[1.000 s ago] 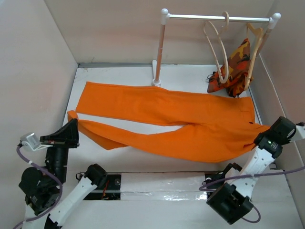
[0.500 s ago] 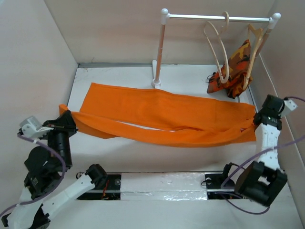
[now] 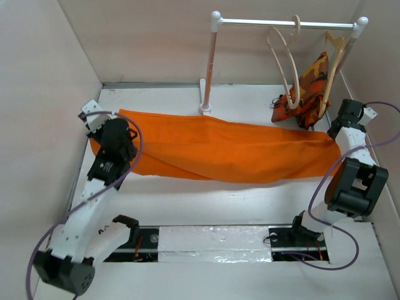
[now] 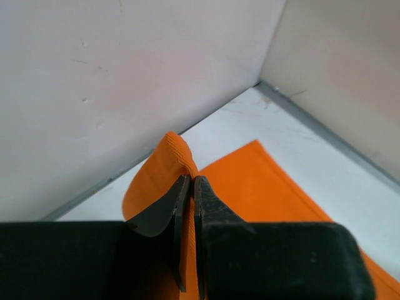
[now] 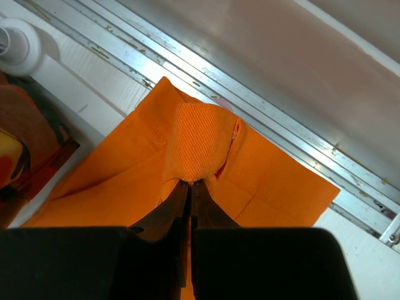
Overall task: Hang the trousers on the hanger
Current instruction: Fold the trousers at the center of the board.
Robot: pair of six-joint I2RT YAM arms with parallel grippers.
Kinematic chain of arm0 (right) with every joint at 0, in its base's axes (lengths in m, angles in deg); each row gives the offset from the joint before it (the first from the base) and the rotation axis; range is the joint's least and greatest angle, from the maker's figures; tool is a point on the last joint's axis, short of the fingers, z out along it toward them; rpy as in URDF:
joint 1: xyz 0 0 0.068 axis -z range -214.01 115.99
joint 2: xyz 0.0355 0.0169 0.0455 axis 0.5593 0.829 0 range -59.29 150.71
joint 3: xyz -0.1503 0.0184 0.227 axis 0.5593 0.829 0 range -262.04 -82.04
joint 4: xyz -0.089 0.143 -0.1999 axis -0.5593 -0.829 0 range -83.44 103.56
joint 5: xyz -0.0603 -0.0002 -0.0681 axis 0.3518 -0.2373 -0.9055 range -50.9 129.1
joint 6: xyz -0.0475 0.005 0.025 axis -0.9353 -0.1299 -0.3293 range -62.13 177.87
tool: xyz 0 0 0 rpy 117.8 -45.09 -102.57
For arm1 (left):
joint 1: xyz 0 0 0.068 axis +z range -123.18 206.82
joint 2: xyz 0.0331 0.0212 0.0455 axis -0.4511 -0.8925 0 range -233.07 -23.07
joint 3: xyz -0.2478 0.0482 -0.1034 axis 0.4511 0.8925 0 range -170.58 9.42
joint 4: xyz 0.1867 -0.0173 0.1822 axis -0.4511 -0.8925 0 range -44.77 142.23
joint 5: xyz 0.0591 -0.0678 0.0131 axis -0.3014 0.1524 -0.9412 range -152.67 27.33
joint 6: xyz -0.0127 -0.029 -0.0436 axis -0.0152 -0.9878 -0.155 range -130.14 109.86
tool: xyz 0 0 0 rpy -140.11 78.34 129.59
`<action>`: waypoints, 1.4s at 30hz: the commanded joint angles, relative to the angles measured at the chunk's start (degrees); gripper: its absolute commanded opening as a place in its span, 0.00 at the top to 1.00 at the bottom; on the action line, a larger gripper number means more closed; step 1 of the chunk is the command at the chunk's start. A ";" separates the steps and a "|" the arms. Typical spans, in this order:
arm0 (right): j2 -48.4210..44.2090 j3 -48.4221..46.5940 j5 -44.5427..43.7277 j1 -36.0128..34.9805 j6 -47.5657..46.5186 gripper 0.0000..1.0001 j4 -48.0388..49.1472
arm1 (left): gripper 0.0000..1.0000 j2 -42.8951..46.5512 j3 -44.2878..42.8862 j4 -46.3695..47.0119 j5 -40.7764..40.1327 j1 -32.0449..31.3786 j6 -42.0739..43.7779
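The bright orange trousers [image 3: 219, 150] lie folded lengthwise across the table, one leg over the other. My left gripper [image 3: 107, 145] is shut on the trouser-leg end at the far left; the wrist view shows the cloth [image 4: 169, 169] pinched between the fingers [image 4: 215, 206]. At the far right my right gripper [image 3: 337, 132] is shut on the waist end, a bulge of orange cloth [image 5: 200, 144] clamped at the tips. The pale wooden hanger [image 3: 282, 56] hangs bare from the rail [image 3: 284, 24], behind the trousers.
A second wooden hanger [image 3: 332, 62] on the rail carries a camouflage-patterned garment [image 3: 306, 90]. The rail's white post [image 3: 209, 69] stands on the table just behind the trousers. Beige walls close in on left, back and right; a metal track [image 5: 262, 106] runs along the right wall.
Both grippers carried their ends away from the near edge toward the back wall, folding the near leg over the far one. The trousers now lie as one narrow band.
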 commanded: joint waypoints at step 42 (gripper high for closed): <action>11.02 -6.80 7.88 0.94 3.15 1.00 15.33 | 1.00 -9.29 -4.49 -12.76 11.75 22.28 -9.91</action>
